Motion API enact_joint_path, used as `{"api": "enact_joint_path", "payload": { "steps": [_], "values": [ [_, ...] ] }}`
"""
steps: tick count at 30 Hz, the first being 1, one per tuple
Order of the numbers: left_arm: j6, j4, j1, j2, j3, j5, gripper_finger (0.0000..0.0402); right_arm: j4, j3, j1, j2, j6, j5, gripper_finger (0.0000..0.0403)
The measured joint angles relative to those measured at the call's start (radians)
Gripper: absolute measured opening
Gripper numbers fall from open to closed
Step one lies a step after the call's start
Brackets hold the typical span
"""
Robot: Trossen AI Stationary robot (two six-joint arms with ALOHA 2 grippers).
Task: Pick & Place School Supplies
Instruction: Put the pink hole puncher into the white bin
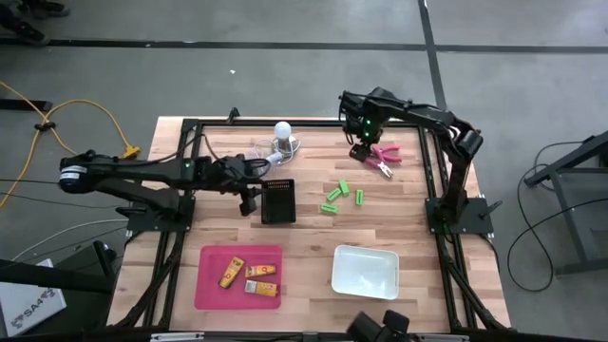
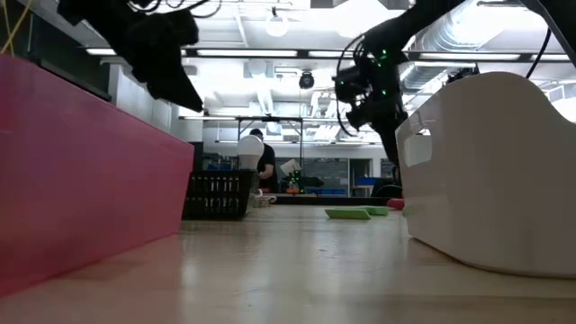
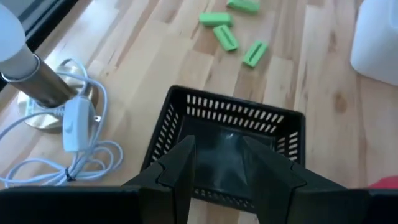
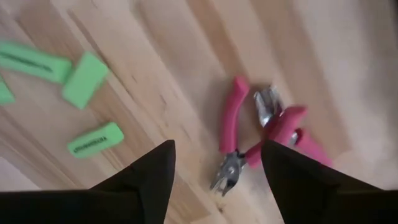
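Pink-handled pliers [image 1: 385, 158] lie flat on the wooden table [image 1: 313, 233] beyond the black ribbed box [image 1: 278, 200], toward the table's far right corner; in the right wrist view there look to be 2 pink-handled tools [image 4: 261, 137] touching each other, metal jaws on the wood. The right gripper [image 1: 360, 147] hangs just above them with its fingers [image 4: 146, 180] spread wide on either side, nothing between them and no contact that I can see. 4 short green pieces [image 1: 340, 195] are scattered just beside the box on its right, between it and the pliers, near one another. 3 yellow-orange oblong pieces [image 1: 249, 276] sit inside the pink tray [image 1: 211, 290], which is nearer the front edge than the box. A white bin [image 1: 365, 271] stands to the right of that tray, well apart from the box. The left gripper [image 1: 248, 198] hovers at the left side of the box, looking down into it; its fingers [image 3: 180, 171] are partly parted and grasp nothing. A white bulb lamp with a coiled pale cord [image 1: 280, 141] stands just behind the box.
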Motion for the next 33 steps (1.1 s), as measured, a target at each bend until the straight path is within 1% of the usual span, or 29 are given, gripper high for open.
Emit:
{"api": "enact_joint_path", "payload": {
  "steps": [5,10,15,20,26,33],
  "values": [
    [-0.003,0.043,-0.001,-0.102,-0.055,-0.001,0.0127,0.014,-0.094,-0.002,0.0,0.016,0.001,0.021],
    [-0.009,0.063,-0.004,-0.164,-0.078,-0.001,0.0127,0.059,-0.138,-0.002,0.0,0.022,0.002,0.0194],
    [-0.015,0.062,-0.004,-0.175,-0.088,0.004,0.0127,0.14,-0.174,-0.002,0.0,0.021,0.011,0.0184],
    [-0.016,0.063,-0.004,-0.173,-0.088,0.016,0.0127,0.129,-0.19,-0.002,0.0,0.037,0.081,0.0177],
    [-0.018,0.062,-0.004,-0.174,-0.088,0.02,0.0127,0.137,-0.207,-0.008,0.0,0.041,0.073,0.0176],
    [-0.028,0.062,-0.004,-0.174,-0.088,0.022,0.0127,0.179,-0.274,-0.008,0.0,0.044,0.077,0.0176]
  ]
}}
